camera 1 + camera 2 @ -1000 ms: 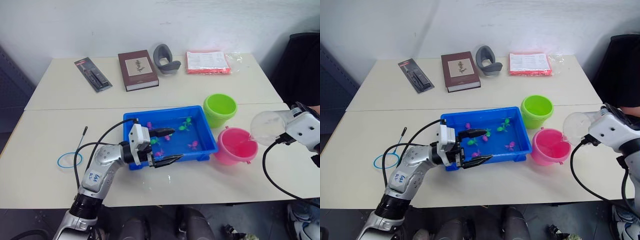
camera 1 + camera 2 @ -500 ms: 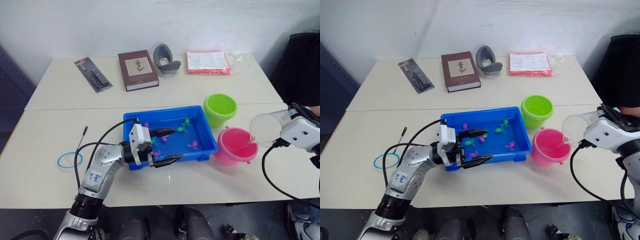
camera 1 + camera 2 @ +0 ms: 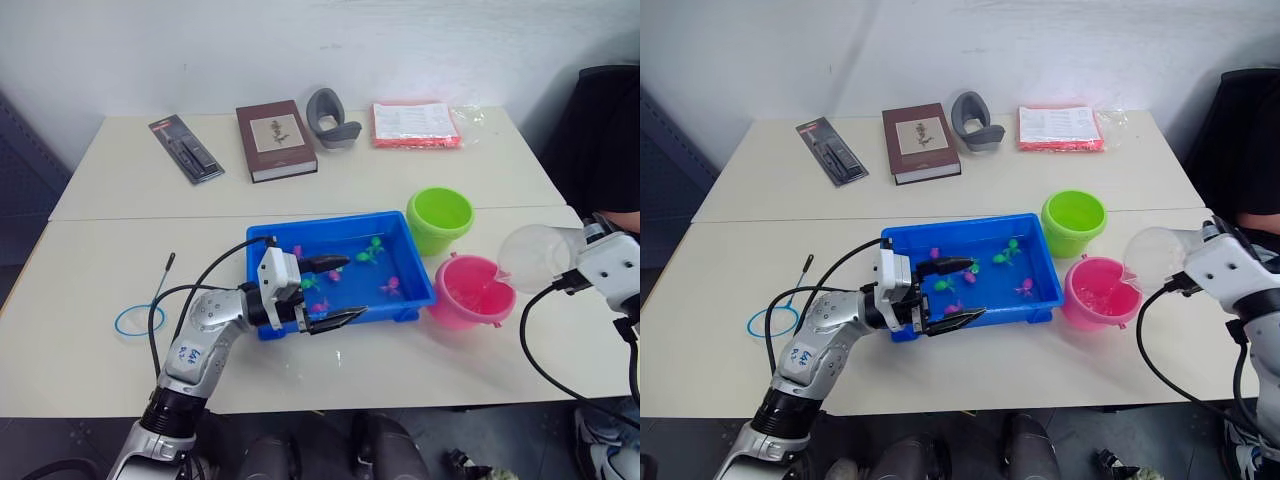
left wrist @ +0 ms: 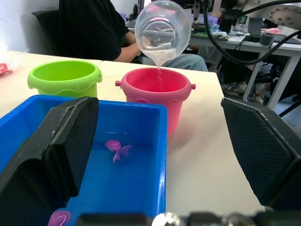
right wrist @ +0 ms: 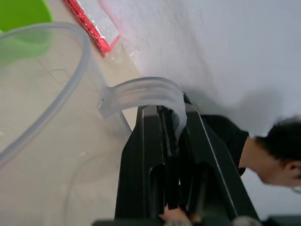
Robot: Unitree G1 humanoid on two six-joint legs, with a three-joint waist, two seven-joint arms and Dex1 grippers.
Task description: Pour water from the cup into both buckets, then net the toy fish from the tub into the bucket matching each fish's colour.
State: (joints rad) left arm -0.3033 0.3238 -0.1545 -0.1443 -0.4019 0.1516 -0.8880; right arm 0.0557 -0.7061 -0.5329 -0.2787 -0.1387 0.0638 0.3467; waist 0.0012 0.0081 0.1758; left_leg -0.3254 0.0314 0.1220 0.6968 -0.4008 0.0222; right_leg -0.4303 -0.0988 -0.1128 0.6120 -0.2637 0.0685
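My right gripper [image 5: 169, 115] is shut on the side handle of the clear cup [image 3: 533, 257]. The cup is tipped with its mouth over the pink bucket [image 3: 470, 292], and a thin stream of water falls from the cup [image 4: 163, 30] into it. The lime green bucket [image 3: 440, 219] stands just behind the pink one. My left gripper [image 3: 352, 288] hangs open over the front left of the blue tub [image 3: 330, 223], holding nothing. Green fish [image 3: 371, 251] and pink fish [image 3: 390, 287] float in the tub. The net [image 3: 117, 322] lies on the table at the left.
A brown book [image 3: 275, 139], a black packaged tool [image 3: 186, 149], a grey curved object [image 3: 332, 118] and a red-edged packet [image 3: 415, 124] lie along the back of the table. A person in dark clothes [image 3: 605, 130] sits at the right.
The cup stays tipped over the pink bucket while my right wrist has shifted slightly to the right. The fish have drifted a little in the tub. My left arm has not moved.
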